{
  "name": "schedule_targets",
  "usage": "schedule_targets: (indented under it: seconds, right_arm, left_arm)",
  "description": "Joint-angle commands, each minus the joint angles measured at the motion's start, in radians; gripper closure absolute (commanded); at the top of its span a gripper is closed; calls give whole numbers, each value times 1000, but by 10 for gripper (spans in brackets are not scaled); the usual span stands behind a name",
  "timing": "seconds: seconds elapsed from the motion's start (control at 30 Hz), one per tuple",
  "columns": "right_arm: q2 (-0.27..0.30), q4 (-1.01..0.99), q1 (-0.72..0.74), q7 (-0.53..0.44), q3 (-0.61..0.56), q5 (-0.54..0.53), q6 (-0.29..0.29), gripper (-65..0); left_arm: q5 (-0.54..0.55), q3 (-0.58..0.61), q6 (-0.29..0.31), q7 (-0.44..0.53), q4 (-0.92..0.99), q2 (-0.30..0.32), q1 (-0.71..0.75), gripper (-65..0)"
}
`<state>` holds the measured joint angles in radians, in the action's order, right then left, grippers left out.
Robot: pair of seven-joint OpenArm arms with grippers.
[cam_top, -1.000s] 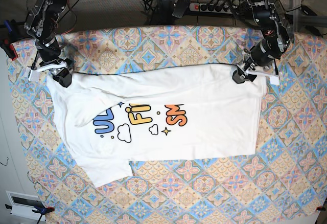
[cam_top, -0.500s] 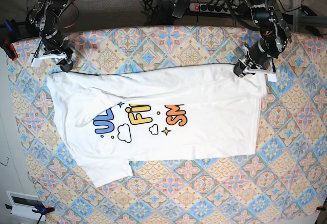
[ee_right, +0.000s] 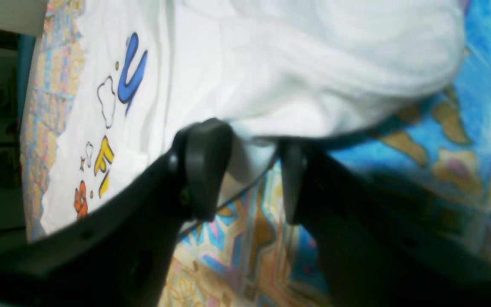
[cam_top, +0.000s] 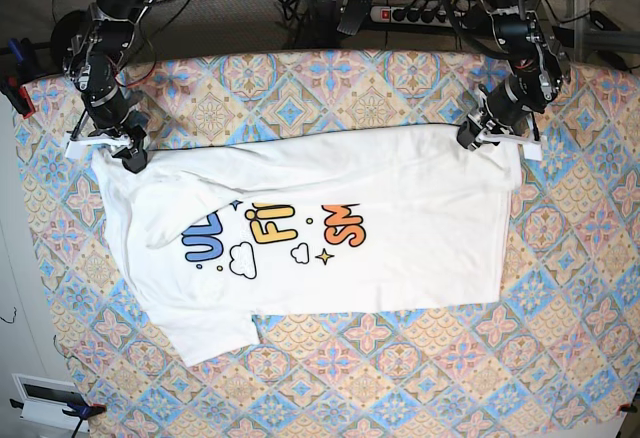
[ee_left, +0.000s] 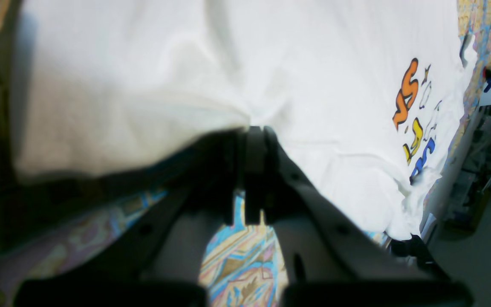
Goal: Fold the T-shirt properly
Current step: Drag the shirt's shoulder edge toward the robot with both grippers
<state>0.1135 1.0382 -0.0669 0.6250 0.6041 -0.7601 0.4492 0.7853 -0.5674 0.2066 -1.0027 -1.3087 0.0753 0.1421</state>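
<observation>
The T-shirt [cam_top: 330, 228] carries a coloured print in three parts: blue letters reading "UL", yellow "FI" and orange "SM", each cut short by a fold of white cloth lying over their far ends. Beneath the letters sit outlined clouds and small stars.

The T-shirt lies flat on the patterned tablecloth [cam_top: 400, 378], its long axis running from the table's left edge to its right edge in the base view. The printed letters read sideways from the near edge. One short sleeve pokes toward the near left corner. The far part of the garment is folded over toward the near edge, leaving a long straight fold line along the far side. The cloth is white, softly creased, with a diagonal wrinkle near the left end.

The left gripper [cam_top: 470, 139] sits at the far right corner of the garment; in the left wrist view its fingers [ee_left: 254, 170] are pressed together on the edge of the white cloth. The right gripper [cam_top: 130, 154] is at the far left corner, its jaws standing apart, and in the right wrist view the T-shirt's edge lies between them.
</observation>
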Motion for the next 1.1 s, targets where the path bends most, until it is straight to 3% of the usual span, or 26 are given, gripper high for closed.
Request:
schedule_targets:
  seconds: [0.0,0.23,0.4,0.87,1.07]
  right_arm:
    - [19,3,8,-1,3,4,0,-233]
    - [22,-5,17,-6,3,4,0,-201]
    - [33,-5,20,-3,52,4,0,-7]
    - [56,6,-118,-1,89,1,1,-4]
    - [53,135,-221,-1,89,0,1,-3]
  left_arm:
    - [1,-1,0,-2,-10,7,-3,0]
    - [0,-1,0,-2,-10,7,-2,0]
    - [0,-1,0,-2,-13,7,18,0]
    - [1,-1,4,-8,-76,8,130,0]
    - [3,-1,4,-9,-171,8,235,0]
